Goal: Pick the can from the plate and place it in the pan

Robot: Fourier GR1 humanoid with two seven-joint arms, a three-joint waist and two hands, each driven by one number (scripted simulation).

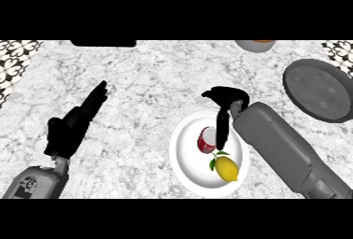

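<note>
A white plate (189,161) lies in the lower middle of the head view. On it a red and white can (206,140) rests beside a yellow lemon (228,169) with green leaves. My right hand (224,105) hovers over the plate's upper right part, its fingers hanging down and touching the can's right side, not curled round it. The dark grey pan (319,89) sits at the right edge, apart from the hand. My left hand (74,121) rests open at the left, fingers pointing up.
A grey bowl with an orange inside (257,45) shows at the top edge, right of centre. A black object (103,43) lies at the top left. Patterned tiles (15,56) border both upper corners of the marbled counter.
</note>
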